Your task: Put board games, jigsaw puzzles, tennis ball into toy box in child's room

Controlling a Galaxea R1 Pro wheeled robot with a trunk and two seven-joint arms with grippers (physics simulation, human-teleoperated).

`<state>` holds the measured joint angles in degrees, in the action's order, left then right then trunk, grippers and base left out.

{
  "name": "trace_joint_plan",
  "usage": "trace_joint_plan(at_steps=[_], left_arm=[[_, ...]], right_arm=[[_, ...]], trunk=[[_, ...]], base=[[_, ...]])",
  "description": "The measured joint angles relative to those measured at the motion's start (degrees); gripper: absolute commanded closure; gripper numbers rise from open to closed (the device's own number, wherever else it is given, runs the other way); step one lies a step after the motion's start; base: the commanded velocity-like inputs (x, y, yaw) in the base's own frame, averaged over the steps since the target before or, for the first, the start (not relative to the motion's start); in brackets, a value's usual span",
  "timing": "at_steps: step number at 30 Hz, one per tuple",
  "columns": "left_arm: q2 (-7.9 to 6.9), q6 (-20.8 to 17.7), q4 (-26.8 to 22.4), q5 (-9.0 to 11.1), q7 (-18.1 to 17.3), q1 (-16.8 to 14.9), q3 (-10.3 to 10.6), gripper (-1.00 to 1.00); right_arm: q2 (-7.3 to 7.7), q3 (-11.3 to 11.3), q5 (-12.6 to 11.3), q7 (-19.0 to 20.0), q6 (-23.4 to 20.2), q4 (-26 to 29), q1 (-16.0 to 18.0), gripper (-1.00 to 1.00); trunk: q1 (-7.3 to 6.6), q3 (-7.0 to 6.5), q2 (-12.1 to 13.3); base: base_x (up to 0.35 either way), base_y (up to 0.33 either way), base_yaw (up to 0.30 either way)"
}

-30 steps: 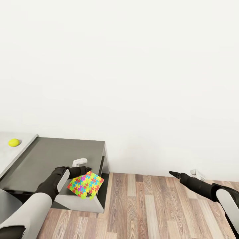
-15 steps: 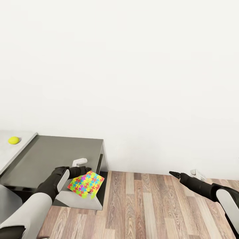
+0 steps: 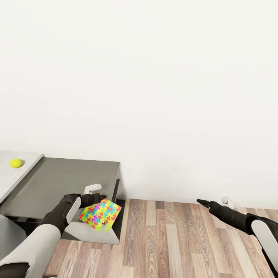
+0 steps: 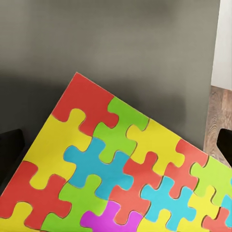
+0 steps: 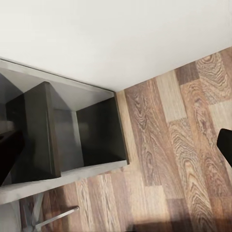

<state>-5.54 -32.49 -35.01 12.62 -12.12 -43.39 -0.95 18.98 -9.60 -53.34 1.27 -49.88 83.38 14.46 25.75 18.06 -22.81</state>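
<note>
Left gripper [image 3: 101, 199] in the head view is clamped on one edge of the jigsaw puzzle [image 3: 99, 214], which hangs tilted over the near end of the dark grey-topped furniture; holding it by the edge lets the thin sheet be carried flat and, I judge, slid into the toy box. Beyond the furniture's far side, the tennis ball [image 3: 16, 163] rests on the table [image 3: 9, 178], well apart from the puzzle and not yet inside the toy box. Far from the furniture, over the wood floor [image 3: 173, 239], the right gripper [image 3: 201, 202] holds nothing, and its tips look drawn together into a point, probably parked clear of the work.

Through the left wrist view, the jigsaw puzzle [image 4: 121, 169] lies slanted across the furniture's dark grey top [image 4: 121, 48], a dark finger edge to either side of it.

From the right wrist view, the floor meets the white wall beside an open grey piece of furniture [image 5: 72, 135]; I cannot tell from here how that gripper's fingers stand.
</note>
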Motion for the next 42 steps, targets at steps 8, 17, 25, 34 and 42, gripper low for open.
trace_joint_plan(at_steps=[8, 17, 25, 34, 42], left_arm=[[0.0, 0.06, 0.0, 0.0, -0.01, 0.0, 0.0, -1.0], [0.0, 0.09, 0.0, 0.0, 0.0, 0.0, 0.0, -1.0], [-0.02, 0.09, -0.08, 0.0, -0.05, 0.0, 0.0, -1.0], [-0.44, 0.11, -2.76, 0.32, -2.56, 0.07, -0.39, -1.0], [-1.21, -1.17, -9.44, 0.43, -9.93, 0.55, -2.31, -1.0]], right_arm=[[-0.06, 0.08, 0.0, 0.0, 0.0, 0.01, 0.0, -1.0], [-0.03, 0.09, 0.0, 0.0, 0.0, 0.0, 0.0, -1.0], [-0.03, 0.09, 0.0, 0.0, 0.0, 0.0, 0.0, -1.0], [-0.06, 0.09, 0.01, 0.0, 0.0, 0.0, 0.0, -1.0], [-0.16, 0.09, 0.0, 0.0, 0.06, 0.0, 0.0, -1.0]], trunk=[[0.0, 0.0, 0.0], [0.0, 0.0, 0.0], [0.0, 0.0, 0.0], [0.0, 0.0, 0.0], [0.0, 0.0, 0.0]], base=[[-0.009, -0.017, 0.0], [-0.008, -0.018, 0.0], [0.0, 0.0, 0.0], [0.0, 0.0, 0.0], [0.0, 0.0, 0.0]])
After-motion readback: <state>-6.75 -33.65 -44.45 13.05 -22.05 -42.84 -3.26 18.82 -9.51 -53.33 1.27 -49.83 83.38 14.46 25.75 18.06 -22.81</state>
